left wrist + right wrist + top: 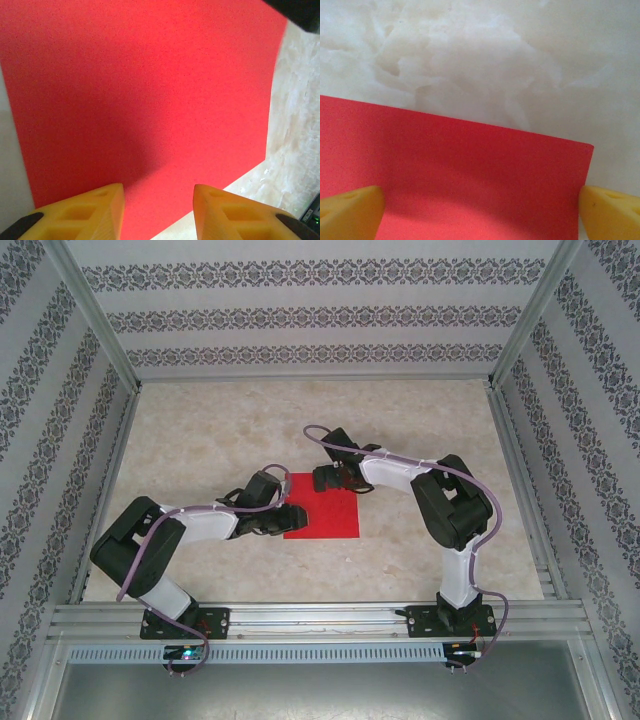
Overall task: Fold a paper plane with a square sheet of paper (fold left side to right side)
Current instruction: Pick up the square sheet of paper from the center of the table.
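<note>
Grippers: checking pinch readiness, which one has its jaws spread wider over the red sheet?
The right gripper: its jaws stand at opposite edges of its wrist view, while the left gripper holds its jaws closer together over the red sheet.

The table (200,430) was a pale, marbled beige slab, mottled with cloudy white patches. One thing lay directly on it: the square sheet of paper (335,515), bright red and unmarked, spread flat near the middle (a little toward the near edge). Its edges ran straight and its right-hand corners were crisp against the stone-like surface.
</note>
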You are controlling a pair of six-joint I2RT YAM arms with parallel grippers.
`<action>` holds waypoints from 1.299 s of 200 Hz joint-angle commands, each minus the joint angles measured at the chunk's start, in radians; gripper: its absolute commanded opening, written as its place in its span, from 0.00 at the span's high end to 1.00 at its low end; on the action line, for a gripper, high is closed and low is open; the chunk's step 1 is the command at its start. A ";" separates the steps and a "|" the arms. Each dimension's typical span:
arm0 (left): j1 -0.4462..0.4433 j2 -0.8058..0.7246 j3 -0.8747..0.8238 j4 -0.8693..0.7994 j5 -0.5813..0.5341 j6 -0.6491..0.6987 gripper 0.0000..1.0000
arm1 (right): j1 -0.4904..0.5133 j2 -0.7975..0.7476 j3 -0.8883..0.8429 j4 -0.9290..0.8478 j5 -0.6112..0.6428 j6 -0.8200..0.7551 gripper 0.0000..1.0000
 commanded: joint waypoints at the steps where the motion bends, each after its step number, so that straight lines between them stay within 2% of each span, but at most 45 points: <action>1: 0.010 0.027 0.013 -0.018 0.002 0.028 0.60 | 0.024 0.008 -0.014 -0.025 -0.041 0.025 0.02; 59: 0.010 0.040 0.009 -0.008 -0.001 0.027 0.60 | 0.055 -0.064 -0.021 -0.059 -0.032 0.018 0.05; 132: 0.010 0.029 0.002 0.008 -0.001 0.020 0.60 | 0.089 -0.089 -0.023 -0.108 -0.096 0.019 0.16; 189: 0.010 0.022 0.001 0.009 -0.002 0.018 0.60 | 0.090 -0.060 -0.021 -0.108 -0.154 0.023 0.29; 260: 0.028 -0.028 0.007 0.009 0.016 0.013 0.56 | 0.086 -0.070 -0.038 -0.111 -0.207 0.020 0.51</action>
